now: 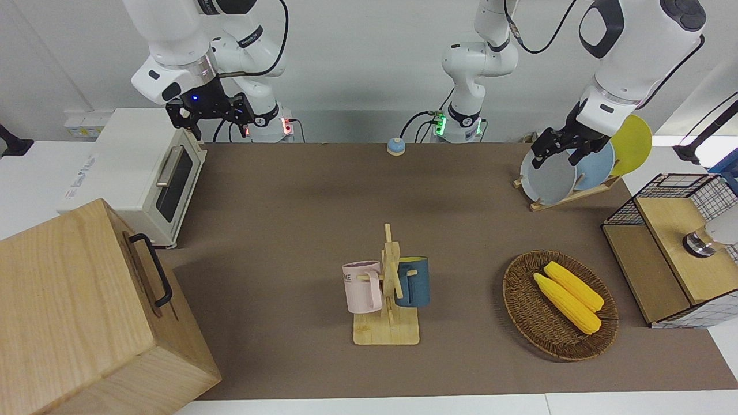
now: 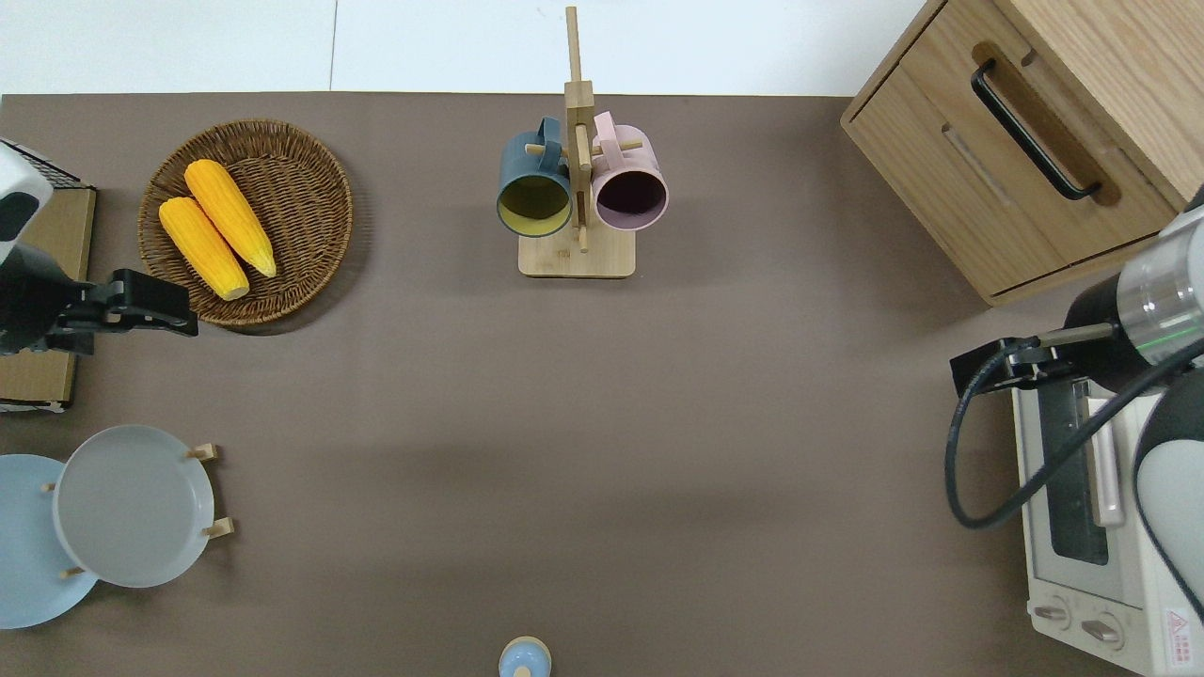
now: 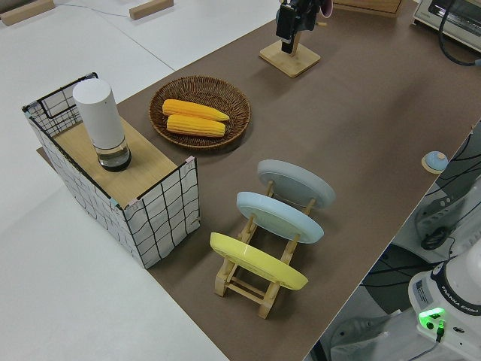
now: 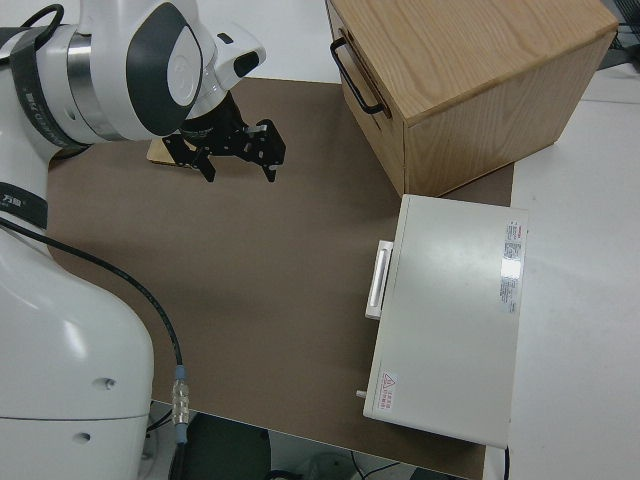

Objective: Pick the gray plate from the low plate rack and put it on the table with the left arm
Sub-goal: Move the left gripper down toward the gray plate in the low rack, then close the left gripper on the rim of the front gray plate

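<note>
The gray plate (image 1: 546,180) stands on edge in the end slot of the low plate rack (image 1: 571,197), the slot toward the table's middle. It also shows in the overhead view (image 2: 132,508) and the left side view (image 3: 297,183). My left gripper (image 1: 556,158) is open and empty in the air. In the overhead view it (image 2: 174,315) is over the brown table (image 2: 583,423), between the wicker basket and the rack, apart from the plate. My right gripper (image 1: 210,121) is parked and open.
A sky-blue plate (image 1: 597,167) and a yellow plate (image 1: 633,144) fill the rack's other slots. A wicker basket (image 2: 310,244) holds two corn cobs. A wire crate (image 1: 669,253), a mug stand (image 2: 576,188), a wooden drawer box (image 2: 1016,141) and a toaster oven (image 1: 138,173) stand around.
</note>
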Controlling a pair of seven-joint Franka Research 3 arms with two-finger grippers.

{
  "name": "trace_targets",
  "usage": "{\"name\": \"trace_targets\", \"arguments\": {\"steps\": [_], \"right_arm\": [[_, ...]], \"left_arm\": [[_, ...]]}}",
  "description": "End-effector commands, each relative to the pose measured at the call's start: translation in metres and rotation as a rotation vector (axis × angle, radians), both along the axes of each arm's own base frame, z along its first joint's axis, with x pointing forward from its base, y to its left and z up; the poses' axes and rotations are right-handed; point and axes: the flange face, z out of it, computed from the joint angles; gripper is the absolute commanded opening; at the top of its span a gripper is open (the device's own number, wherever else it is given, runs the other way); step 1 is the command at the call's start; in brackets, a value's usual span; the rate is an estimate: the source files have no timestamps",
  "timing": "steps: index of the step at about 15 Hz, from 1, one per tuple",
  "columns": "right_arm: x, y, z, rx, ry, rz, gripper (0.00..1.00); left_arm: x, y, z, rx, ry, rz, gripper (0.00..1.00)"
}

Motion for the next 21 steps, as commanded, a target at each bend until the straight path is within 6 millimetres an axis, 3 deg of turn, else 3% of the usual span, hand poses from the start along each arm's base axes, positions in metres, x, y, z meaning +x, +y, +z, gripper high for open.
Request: {"name": "trace_targets", "arguments": {"steps": [1,3,6,10,13,17,21], "right_arm": [[-0.002,-0.003,0.004,-0.008,0.0,-0.016,0.983],[-0.002,-0.003,0.003,-0.008,0.002,-0.016,0.983],[-0.002,-0.002,0.004,-0.008,0.0,-0.014,0.983],[-0.002,-0.002,0.004,-0.008,0.0,-0.014,0.983],[-0.002,-0.002,0.004,-0.008,0.0,-0.014,0.983],[-0.002,-0.002,0.004,-0.008,0.0,-0.014,0.983],[-0.002,-0.002,0.004,-0.008,0.0,-0.014,0.983]], "left_arm": [[-0.011,0.0,0.009,-0.015,0.023,0.001,1.0],[-0.016,-0.001,0.008,-0.015,0.039,0.002,1.0],[-0.045,0.001,0.009,-0.019,0.04,0.003,1.0],[-0.093,0.007,-0.006,-0.018,0.015,0.013,1.0],[-0.113,0.007,-0.021,-0.022,0.004,0.015,1.0],[-0.121,0.008,-0.029,-0.021,0.013,0.016,1.0],[-0.125,0.024,-0.03,0.032,0.028,0.03,1.0]]}}
